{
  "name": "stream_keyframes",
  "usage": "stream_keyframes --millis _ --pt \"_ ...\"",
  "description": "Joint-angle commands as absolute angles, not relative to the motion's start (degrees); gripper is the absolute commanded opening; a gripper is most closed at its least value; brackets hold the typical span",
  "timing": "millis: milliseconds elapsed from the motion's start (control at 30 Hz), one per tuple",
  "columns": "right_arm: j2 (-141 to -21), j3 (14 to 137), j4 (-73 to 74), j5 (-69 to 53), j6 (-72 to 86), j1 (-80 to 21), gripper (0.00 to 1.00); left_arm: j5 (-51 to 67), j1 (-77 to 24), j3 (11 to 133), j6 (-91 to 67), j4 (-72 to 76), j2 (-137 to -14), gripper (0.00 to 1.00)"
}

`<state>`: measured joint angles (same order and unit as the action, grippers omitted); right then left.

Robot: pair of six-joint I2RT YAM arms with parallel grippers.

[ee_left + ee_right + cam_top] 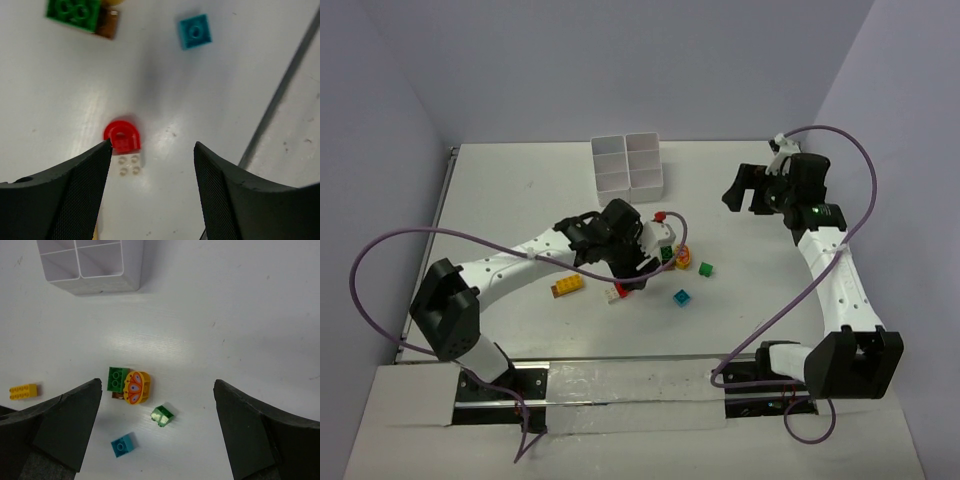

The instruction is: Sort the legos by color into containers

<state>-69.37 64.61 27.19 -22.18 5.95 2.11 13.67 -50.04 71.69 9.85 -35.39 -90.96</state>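
The white six-compartment tray (628,162) stands at the back; its corner shows in the right wrist view (90,262). My left gripper (630,278) is open, low over a red rounded piece (123,137) joined to a white plate (129,163); the red piece lies just by the left fingertip. A cyan brick (195,31), a green brick (75,12) and a brown piece (108,24) lie beyond. My right gripper (744,190) is open and empty, high above a green brick (118,378), an orange-yellow butterfly piece (136,387), a clear green brick (162,415) and the cyan brick (123,444).
A yellow brick (567,286) lies left of the red-and-white piece (617,292). The cyan brick (682,298) and the clear green brick (705,269) lie to the right. A purple cable loops from each arm. The table's front edge has a metal rail.
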Motion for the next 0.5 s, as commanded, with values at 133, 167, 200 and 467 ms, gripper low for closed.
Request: stream_keyframes --millis 133,167,200,467 --pt "-67.26 62.64 29.23 -25.26 5.54 9.09 1.0 22.2 -57.04 69.86 13.26 -23.13 -92.03 0.75" --pt "-67.15 62.78 29.71 -25.49 5.54 10.06 1.0 20.47 -58.4 72.95 12.08 -22.81 -95.51 0.74" --pt "-67.11 62.88 30.03 -25.47 5.54 10.65 1.0 19.04 -59.13 74.51 11.01 -22.52 -97.35 0.74" --pt "-66.5 63.95 31.52 -25.97 4.61 14.36 1.0 5.4 -65.73 84.04 6.24 -24.48 -110.33 0.75"
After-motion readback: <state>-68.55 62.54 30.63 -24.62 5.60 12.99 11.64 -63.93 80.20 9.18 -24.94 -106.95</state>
